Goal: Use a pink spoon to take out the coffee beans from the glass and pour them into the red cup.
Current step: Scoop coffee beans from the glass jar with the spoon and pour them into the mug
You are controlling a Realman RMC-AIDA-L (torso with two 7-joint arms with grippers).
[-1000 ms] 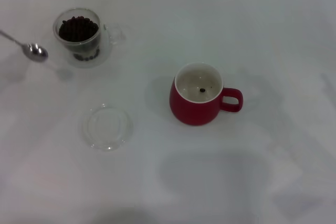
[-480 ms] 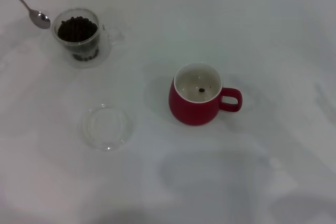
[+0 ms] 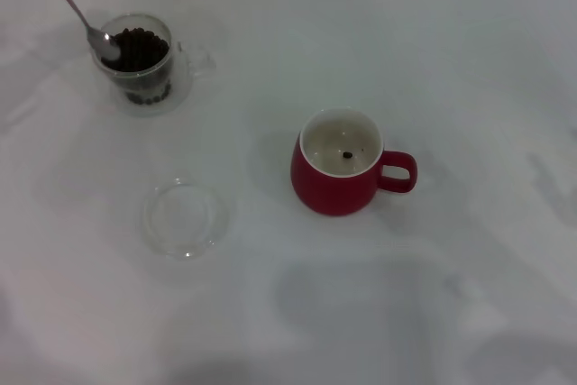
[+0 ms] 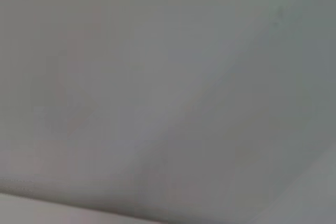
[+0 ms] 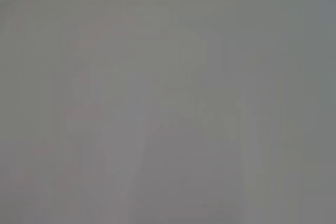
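The pink-handled metal spoon [image 3: 81, 15] slants from the far-left corner, its bowl over the clear double-walled glass [image 3: 137, 59] of dark coffee beans [image 3: 140, 48]; my left gripper holds the spoon, but my right one does not show, so I cannot tell its grasp.

Head view: bright, even overhead light on a white table [image 3: 451, 60], slightly washed out and soft. Faint, diffuse shadows lie left of the red cup [image 3: 338, 174] and around the glass [image 3: 137, 59]; broad grey shadow patches cover the near side of the table. Small highlights glint on the clear glass dish [image 3: 185, 218]. Both wrist views: uniform dim grey, fully out of focus, nothing resolvable.
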